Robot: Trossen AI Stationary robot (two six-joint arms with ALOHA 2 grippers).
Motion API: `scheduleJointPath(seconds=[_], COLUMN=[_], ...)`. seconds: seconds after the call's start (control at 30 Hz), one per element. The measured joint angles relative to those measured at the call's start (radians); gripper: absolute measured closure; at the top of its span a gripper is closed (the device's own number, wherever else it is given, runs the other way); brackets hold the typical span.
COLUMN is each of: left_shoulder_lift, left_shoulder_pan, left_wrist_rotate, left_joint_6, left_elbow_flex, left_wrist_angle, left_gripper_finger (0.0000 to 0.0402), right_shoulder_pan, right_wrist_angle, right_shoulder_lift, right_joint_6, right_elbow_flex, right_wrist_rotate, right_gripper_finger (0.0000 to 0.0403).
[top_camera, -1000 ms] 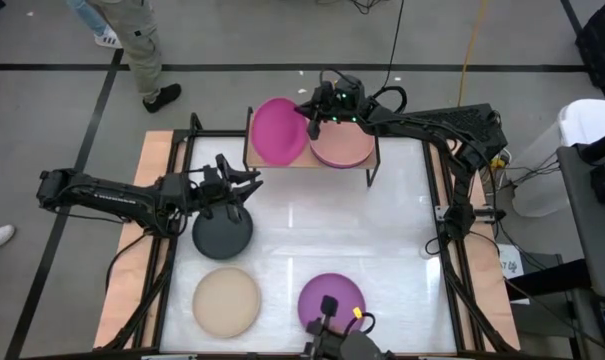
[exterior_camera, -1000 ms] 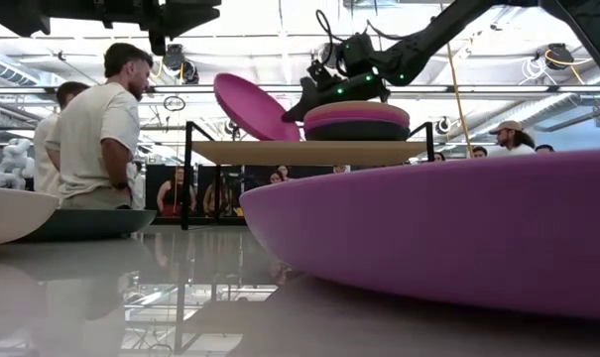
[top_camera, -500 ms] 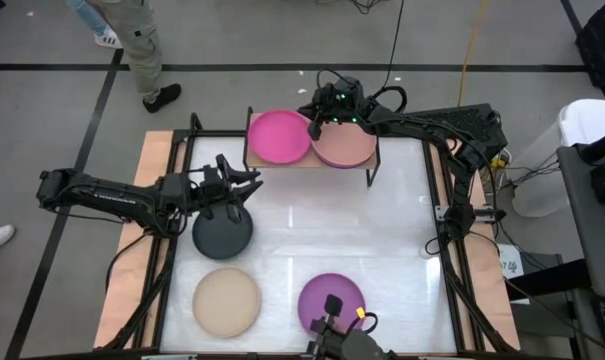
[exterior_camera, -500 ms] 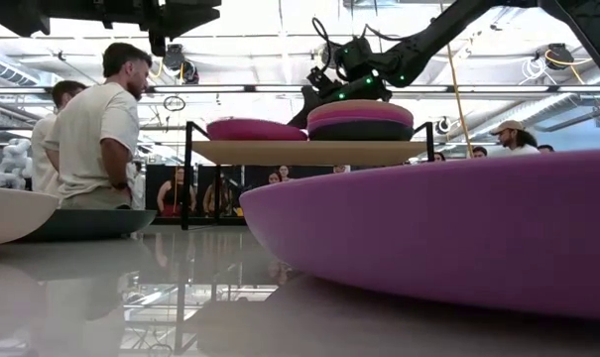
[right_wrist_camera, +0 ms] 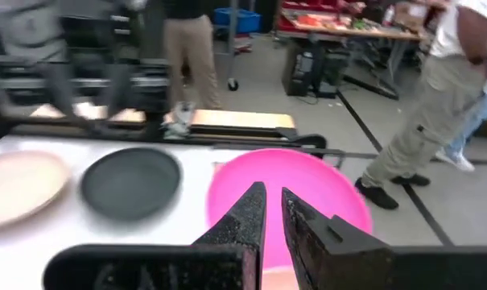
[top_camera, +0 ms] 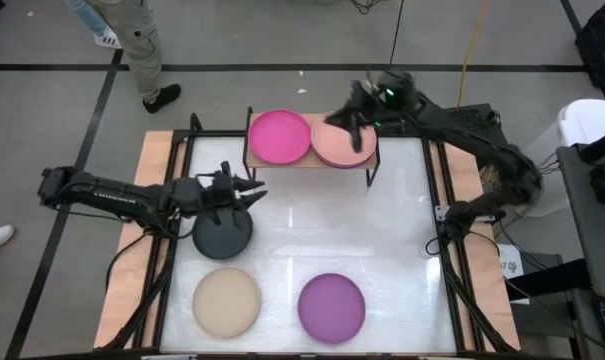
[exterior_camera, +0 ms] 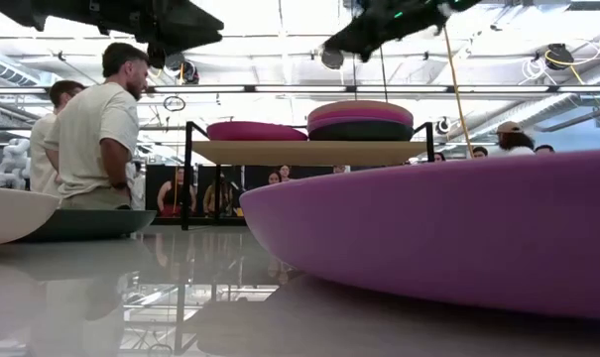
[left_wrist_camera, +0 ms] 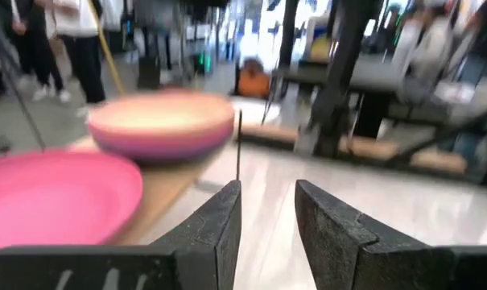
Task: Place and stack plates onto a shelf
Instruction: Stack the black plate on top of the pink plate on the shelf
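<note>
The shelf (top_camera: 367, 165) stands at the table's far edge. A magenta plate (top_camera: 279, 137) lies flat on its left half. A stack topped by a salmon plate (top_camera: 342, 148) sits on its right half; the low view shows a black-grey plate at the stack's bottom (exterior_camera: 359, 130). A black-grey plate (top_camera: 222, 233), a beige plate (top_camera: 226, 301) and a purple plate (top_camera: 332, 307) lie on the table. My right gripper (top_camera: 354, 118) hovers above the stack, shut and empty. My left gripper (top_camera: 244, 187) hovers open above the black-grey plate's far edge.
A person (exterior_camera: 101, 129) stands beyond the table's far left corner, and others stand farther back in the room. The table's middle (top_camera: 312, 225) between the shelf and the near plates holds nothing.
The magenta plate, tilted on the shelf's left half in my right gripper's hold, has dropped flat onto the shelf. My right gripper has let it go, risen and swung toward the table's right, over the stack.
</note>
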Motion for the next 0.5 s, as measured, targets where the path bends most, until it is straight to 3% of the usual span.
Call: scheduleJointPath(seconds=[0.13, 0.37, 0.5], left_shoulder_lift=[0.089, 0.281, 0.377], left_shoulder_pan=[-0.028, -0.042, -0.053], left_wrist_rotate=[-0.019, -0.018, -0.017], left_joint_6=[-0.022, -0.129, -0.223], left_elbow_flex=[0.113, 0.315, 0.411], left_wrist_angle=[-0.216, -0.590, -0.813], left_gripper_finger=[0.0280, 0.0280, 0.0280], right_shoulder_pan=[0.047, 0.133, 0.182], right_wrist_angle=[0.076, 0.321, 0.388], right_shoulder_lift=[-0.217, -0.584, -0.753], right_joint_6=[0.005, 0.167, 0.226], right_elbow_flex=[-0.226, -0.655, -0.836], right_wrist_rotate=[0.000, 0.003, 0.064], right_gripper_finger=[0.0374, 0.0374, 0.0374])
